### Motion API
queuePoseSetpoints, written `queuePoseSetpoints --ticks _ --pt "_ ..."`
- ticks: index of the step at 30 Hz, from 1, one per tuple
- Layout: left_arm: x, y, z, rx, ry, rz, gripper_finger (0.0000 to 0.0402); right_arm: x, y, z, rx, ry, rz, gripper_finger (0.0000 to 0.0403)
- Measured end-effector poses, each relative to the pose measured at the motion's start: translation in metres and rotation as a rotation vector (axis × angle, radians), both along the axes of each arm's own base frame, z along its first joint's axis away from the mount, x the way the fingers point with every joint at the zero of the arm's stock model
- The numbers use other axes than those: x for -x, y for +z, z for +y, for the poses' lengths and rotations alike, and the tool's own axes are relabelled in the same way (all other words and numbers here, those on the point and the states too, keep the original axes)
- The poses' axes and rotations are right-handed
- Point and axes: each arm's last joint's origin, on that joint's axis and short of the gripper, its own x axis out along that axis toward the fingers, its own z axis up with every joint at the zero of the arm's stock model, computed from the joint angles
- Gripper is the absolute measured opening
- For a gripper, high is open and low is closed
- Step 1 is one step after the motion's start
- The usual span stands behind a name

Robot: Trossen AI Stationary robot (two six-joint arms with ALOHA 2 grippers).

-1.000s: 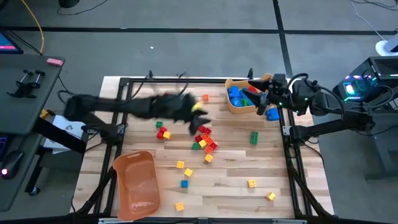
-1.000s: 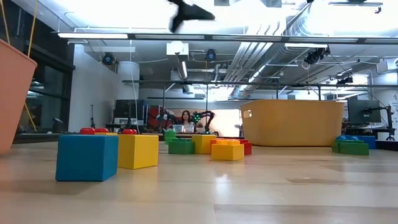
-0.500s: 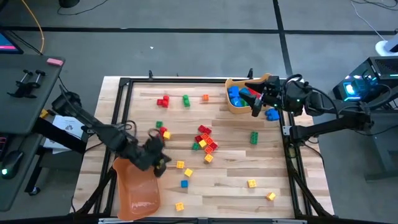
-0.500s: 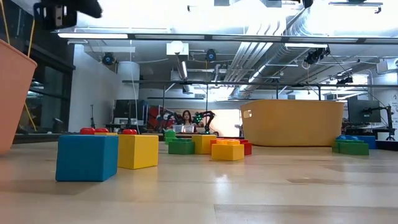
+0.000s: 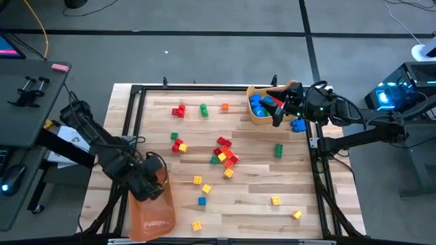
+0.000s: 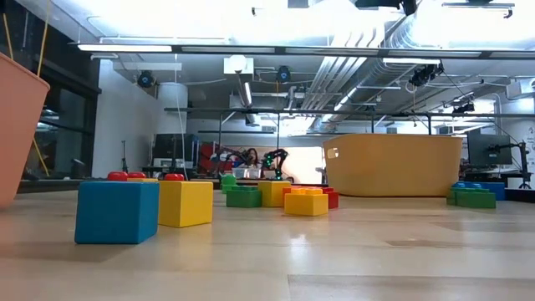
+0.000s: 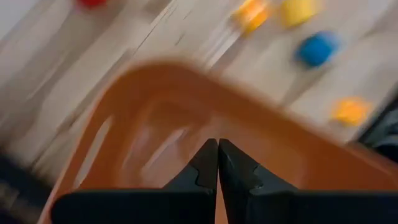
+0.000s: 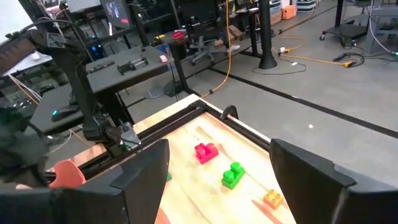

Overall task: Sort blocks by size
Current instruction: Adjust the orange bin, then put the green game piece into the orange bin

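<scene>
Bench (image 5: 259, 170) fills the middle of the high frame; one bin (image 5: 151, 204) lies at its lower left corner, with the left gripper (image 5: 151, 185) over that bin's upper end, and a second bin (image 5: 262, 105) sits at the upper right with some blocks inside and the right gripper (image 5: 278, 117) at its right rim. Loose blocks (image 5: 223, 153) cluster at frame centre, a few more sit along the upper edge, others are strewn toward the lower right, and one lies just right of the upper-right bin.
</scene>
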Motion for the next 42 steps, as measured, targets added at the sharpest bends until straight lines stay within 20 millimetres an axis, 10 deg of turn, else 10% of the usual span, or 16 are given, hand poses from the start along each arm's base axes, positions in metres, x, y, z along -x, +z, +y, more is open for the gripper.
queuePoseSetpoints --ticks 8,26,36,42 --pt "0.002 -0.038 0.02 -0.036 0.067 0.158 0.0 0.0 -0.001 0.0 -0.001 0.003 0.006 0.0275" --pt "-0.048 -0.039 0.079 -0.163 -0.205 0.03 0.0 0.0 -0.001 0.0 -0.02 -0.001 -0.001 0.0275" --pt "-0.033 0.024 0.078 -0.06 -0.238 -0.099 0.0 -0.001 -0.001 0.002 -0.051 0.051 -0.009 0.0275" --pt "-0.018 0.057 0.083 -0.304 -0.145 -0.397 0.0 -0.031 -0.027 0.008 -0.256 0.196 0.108 0.0275"
